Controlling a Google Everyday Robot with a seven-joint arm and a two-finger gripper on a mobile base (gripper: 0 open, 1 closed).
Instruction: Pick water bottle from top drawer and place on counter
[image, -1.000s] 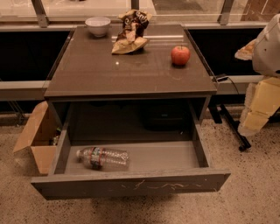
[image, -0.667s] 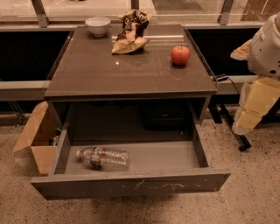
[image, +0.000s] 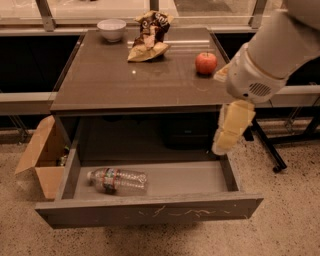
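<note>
Water bottle (image: 117, 180) (left), tool (image: 221, 146) by drawer (image: 150, 214) edge

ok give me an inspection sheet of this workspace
surface: counter, dark and glossy, bare in front
job's things: bottle lies on its side in the left of the open drawer, cap to the left
clutter: bowl back left, crumpled bag back centre, apple right, all on the counter; open box on the floor at left
grippers: gripper hangs over the drawer's right rear corner, apart from the bottle
cables: one at right, by the stand leg
surroundings: speckled floor, ledge behind, wheeled stand leg at right
</note>
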